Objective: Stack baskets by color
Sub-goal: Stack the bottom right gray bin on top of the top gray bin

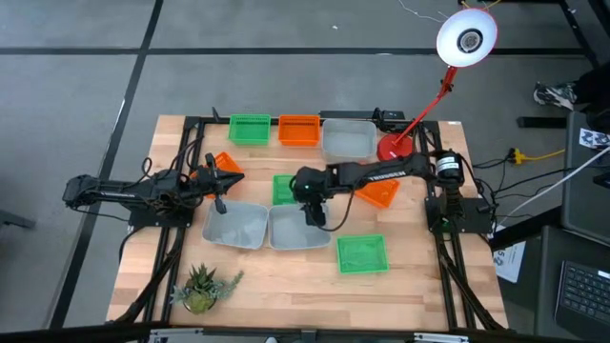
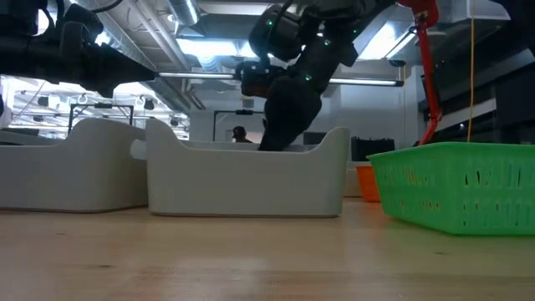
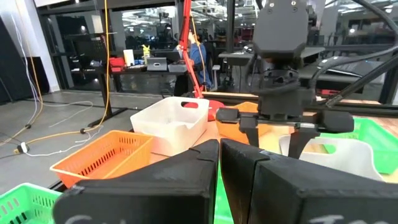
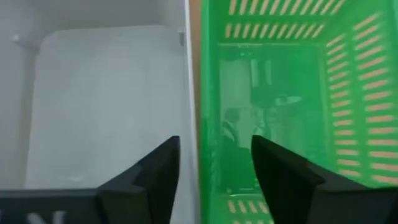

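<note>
Plant in a pot, small green succulent (image 1: 200, 286), sits at lower left of the high view on the pale wooden tabletop (image 1: 286, 286). Right of it, lower centre-right, a bright green slatted plastic basket (image 1: 362, 254) stands alone.

Mid-frame: two translucent grey-white plastic bins side by side, the left bin (image 1: 235, 226) and the centre bin (image 1: 298, 229), walls touching or nearly so. Right gripper (image 1: 314, 215) hangs over the centre bin's upper rim w/ fingers (image 4: 283, 171) about half open, holding nothing; its wrist view looks down on that white rim w/ a second green slatted basket (image 1: 283, 189) just beyond. Low view shows the arm dipping behind the centre bin's wall.

Left gripper (image 1: 220, 201) at centre-left, above the left bin's upper edge; fingers pressed together, nothing between them. Behind it an orange slatted basket (image 1: 222, 168), partly hidden by the arm. Another orange basket (image 1: 378, 192) lies right of centre, under the right arm.

Upper row, left to right: green basket (image 1: 250, 128), orange basket (image 1: 298, 130), grey-white bin (image 1: 348, 139), close together. Red round lamp base (image 1: 395, 148) just right of them.
</note>
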Available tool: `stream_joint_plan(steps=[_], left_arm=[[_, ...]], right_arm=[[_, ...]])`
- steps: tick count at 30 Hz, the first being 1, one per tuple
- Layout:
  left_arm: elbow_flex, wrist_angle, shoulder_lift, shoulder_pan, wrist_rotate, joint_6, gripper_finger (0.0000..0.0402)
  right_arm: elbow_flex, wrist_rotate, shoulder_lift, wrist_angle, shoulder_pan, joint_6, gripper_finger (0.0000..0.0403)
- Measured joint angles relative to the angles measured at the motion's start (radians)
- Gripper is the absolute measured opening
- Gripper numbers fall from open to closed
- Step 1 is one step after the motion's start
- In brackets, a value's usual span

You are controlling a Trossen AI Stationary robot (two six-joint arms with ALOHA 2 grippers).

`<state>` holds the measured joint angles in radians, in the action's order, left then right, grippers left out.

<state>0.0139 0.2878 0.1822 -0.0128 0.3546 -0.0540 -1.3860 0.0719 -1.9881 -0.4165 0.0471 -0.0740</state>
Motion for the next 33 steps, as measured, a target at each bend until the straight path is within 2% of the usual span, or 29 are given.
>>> stream_joint_plan(steps=[3,6,7,10,13,22,27,28,30,33], left_arm=[[0.0,-0.003,0.0,0.0,0.0,0.0,0.0009],[0.0,-0.007,0.0,0.0,0.0,0.0,0.0009],[0.0,-0.007,0.0,0.0,0.0,-0.001,0.0009],[0.0,-0.011,0.0,0.0,0.0,-0.001,0.0009],[0.0,-0.012,0.0,0.0,0.0,-0.001,0.0009],[0.0,-0.026,0.0,0.0,0.0,0.0,0.0009],[0.0,-0.027,0.0,0.0,0.0,0.0,0.0009],[0.0,-0.027,0.0,0.0,0.0,-0.001,0.0009],[0.0,-0.027,0.0,0.0,0.0,0.0,0.0009],[0.0,-0.027,0.0,0.0,0.0,0.0,0.0009]], right_arm=[[0.017,0.0,0.0,0.005,-0.01,0.002,0.0131],[0.019,0.0,0.0,-0.001,-0.025,-0.013,0.0036],[0.018,-0.001,0.003,0.009,-0.033,-0.031,0.0022],[-0.023,-0.001,0.014,-0.016,-0.053,-0.079,0.0017],[-0.106,-0.044,0.047,-0.154,-0.059,-0.171,0.0017],[-0.401,-0.275,0.225,-0.616,0.021,-0.272,0.0017],[-0.442,-0.429,0.347,-0.689,0.144,-0.276,0.0017],[-0.435,-0.427,0.368,-0.687,0.176,-0.275,0.0017],[-0.416,-0.358,0.395,-0.688,0.231,-0.268,0.0017],[-0.352,-0.152,0.405,-0.684,0.279,-0.236,0.0017]])
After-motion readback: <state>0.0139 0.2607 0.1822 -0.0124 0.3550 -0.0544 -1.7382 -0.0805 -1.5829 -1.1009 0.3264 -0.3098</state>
